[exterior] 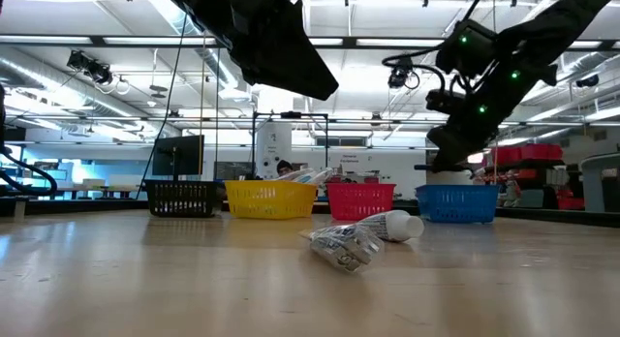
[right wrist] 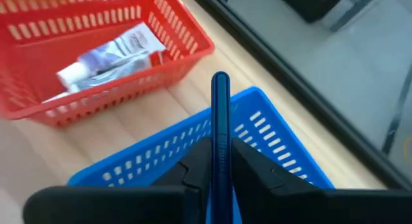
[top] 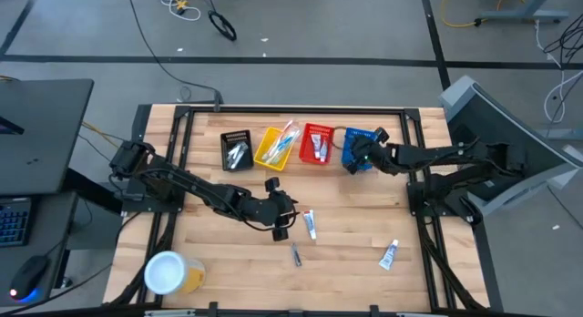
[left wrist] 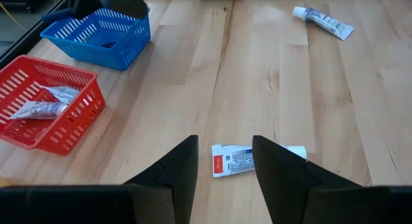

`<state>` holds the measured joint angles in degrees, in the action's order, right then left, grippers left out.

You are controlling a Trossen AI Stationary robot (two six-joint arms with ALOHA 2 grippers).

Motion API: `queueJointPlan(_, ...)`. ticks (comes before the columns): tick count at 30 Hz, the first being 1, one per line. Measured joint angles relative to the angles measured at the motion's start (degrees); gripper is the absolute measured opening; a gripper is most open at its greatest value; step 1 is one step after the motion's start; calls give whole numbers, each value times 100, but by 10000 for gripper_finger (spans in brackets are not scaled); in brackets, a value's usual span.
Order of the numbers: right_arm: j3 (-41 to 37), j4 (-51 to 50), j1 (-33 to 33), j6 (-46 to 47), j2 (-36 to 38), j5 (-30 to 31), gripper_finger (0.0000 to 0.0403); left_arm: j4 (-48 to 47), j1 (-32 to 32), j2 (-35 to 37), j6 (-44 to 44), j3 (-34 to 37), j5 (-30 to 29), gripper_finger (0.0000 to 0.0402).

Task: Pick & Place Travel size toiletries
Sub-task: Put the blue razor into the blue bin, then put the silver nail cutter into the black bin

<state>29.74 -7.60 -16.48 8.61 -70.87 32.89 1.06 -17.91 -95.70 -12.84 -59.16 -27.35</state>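
Observation:
My right gripper point(top: 352, 159) hangs over the blue basket point(top: 363, 149) at the far right, shut on a slim blue-handled toiletry point(right wrist: 220, 121); razor or toothbrush, I cannot tell. My left gripper point(left wrist: 225, 156) stands open mid-table, raised above a white tube with a red mark point(left wrist: 233, 161), which lies flat below the gap between the fingers. A silvery packet point(top: 296, 254) and a second white tube point(top: 389, 254) lie flat nearer the front edge. The red basket point(right wrist: 96, 31) holds a tube and packets. My right gripper pinches the blue handle point(right wrist: 220, 147) between its two fingers. The handle runs along the fingers, and its free end point(right wrist: 220, 82) sticks out past the fingertips. The fingers slant down from the table's right side. The item is lifted clear above the blue basket's rim point(right wrist: 257, 98).
Black point(top: 237, 150), yellow point(top: 276, 146), red and blue baskets stand in a row along the far edge. A yellow tub with a white lid point(top: 168, 272) sits at the near left corner. Bare wood lies between the loose items.

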Motion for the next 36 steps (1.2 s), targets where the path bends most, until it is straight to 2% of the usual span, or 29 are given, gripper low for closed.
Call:
queueJointPlan(7, 1, 14, -893, 421, 0, -888, 89, 0, 0, 0, 0, 0, 0, 155)
queueJointPlan(11, 0, 14, -1075, 474, -2, -1248, 104, 0, 2, 0, -1, 0, 0, 155)
queueJointPlan(15, 0, 44, -1086, 843, -2, -1353, 106, -2, 0, 0, 0, 0, 0, 155)
queueJointPlan(22, 2, 249, -875, 1068, -4, -2057, 106, -2, 1, 0, 0, 0, 0, 155)
queueJointPlan(29, 2, 944, -315, 1018, -4, -2891, 106, -1, 0, 0, 0, 0, 0, 155)
queueJointPlan(36, 2, 1384, 435, 998, -4, -2910, 106, -2, 2, 0, 0, 0, 0, 155)
